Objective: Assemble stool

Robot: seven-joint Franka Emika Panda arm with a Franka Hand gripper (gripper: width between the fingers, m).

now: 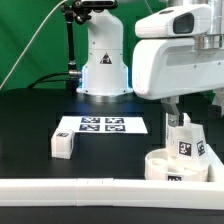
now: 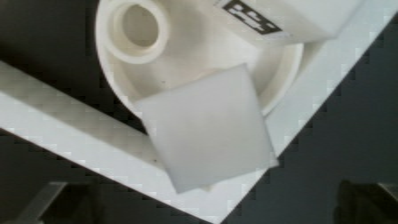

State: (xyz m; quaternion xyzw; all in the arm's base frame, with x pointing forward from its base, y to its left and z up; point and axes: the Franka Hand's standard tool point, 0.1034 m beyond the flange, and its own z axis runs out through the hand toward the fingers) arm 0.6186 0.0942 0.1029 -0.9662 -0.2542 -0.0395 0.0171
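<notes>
we see the long white rail [image 1: 70,190] lying along the front of the black table [image 1: 30,120], the marker board [image 1: 100,125] behind it, and a loose leg [image 1: 63,143] lying between them; the round seat [image 1: 158,165] lies flat, rim up, just beside the rail at the exterior view's right. an upright leg [image 1: 186,142] stands on the seat, long axis vertical, right under the gripper [image 2: 210,190], whose fingers [image 2: 50,200] are spread wide and grasp nothing.

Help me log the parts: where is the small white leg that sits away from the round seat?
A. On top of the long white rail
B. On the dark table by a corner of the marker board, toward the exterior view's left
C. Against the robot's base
B: the leg rests on the dark table at the marker board corner, apart from the rail and the robot's base.
</notes>
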